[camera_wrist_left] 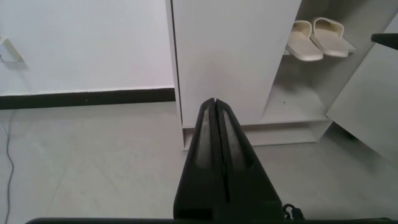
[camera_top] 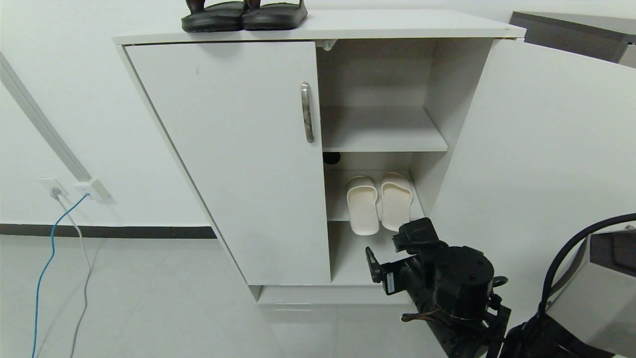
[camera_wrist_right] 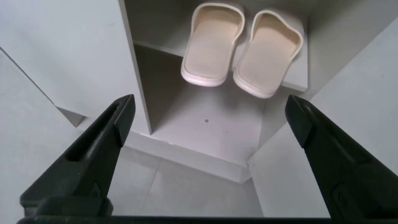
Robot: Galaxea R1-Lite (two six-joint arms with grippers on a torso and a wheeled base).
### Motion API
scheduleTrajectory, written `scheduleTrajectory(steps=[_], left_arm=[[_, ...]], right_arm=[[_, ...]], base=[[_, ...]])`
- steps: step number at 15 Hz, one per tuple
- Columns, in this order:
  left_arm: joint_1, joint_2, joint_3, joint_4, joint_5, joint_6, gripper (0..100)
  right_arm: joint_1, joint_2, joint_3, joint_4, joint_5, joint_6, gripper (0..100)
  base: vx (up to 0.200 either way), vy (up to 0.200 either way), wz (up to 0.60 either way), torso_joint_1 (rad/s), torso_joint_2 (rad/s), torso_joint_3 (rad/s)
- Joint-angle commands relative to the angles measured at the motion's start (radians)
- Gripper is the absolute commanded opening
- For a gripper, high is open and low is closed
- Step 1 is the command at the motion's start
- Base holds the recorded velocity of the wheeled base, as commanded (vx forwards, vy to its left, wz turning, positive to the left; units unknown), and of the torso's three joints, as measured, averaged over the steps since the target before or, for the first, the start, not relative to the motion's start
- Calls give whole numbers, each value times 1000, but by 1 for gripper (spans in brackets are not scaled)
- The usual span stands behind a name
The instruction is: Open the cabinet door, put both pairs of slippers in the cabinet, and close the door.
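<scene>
Slippers (camera_top: 361, 204) overhang their shelf (camera_top: 336, 206) edge, open door (camera_top: 536, 164) just beside

White cabinet (camera_top: 223, 164), cream slippers (camera_top: 380, 201) on middle shelf (camera_top: 336, 199), apparently black slippers (camera_top: 243, 16) on top

right claw (camera_wrist_right: 205, 140) is spread wide and empty, held low, while left claw (camera_wrist_left: 214, 106) is closed tight.

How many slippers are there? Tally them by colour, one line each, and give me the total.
Cream slippers: 2, inside the cabinet
Black slippers: 2, on top of the cabinet
Total: 4
</scene>
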State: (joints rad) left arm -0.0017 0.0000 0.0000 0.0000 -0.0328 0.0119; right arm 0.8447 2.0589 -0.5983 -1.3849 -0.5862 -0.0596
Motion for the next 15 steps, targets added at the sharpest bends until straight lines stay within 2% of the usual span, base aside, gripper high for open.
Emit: scheduleTrajectory(steps=[1, 6, 15], left_arm=[[0, 2, -2, 0, -1, 0, 0], [0, 2, 0, 0, -1, 0, 0], [0, 2, 0, 0, 1, 0, 0]], right_arm=[[1, 0, 2, 0, 0, 0, 100], [1, 1, 6, 0, 0, 0, 100], [1, 1, 20, -34, 0, 1, 100]], base=[[0, 0, 0, 0, 0, 0], [0, 0, 0, 0, 1, 12], [0, 0, 0, 2, 2, 185]])
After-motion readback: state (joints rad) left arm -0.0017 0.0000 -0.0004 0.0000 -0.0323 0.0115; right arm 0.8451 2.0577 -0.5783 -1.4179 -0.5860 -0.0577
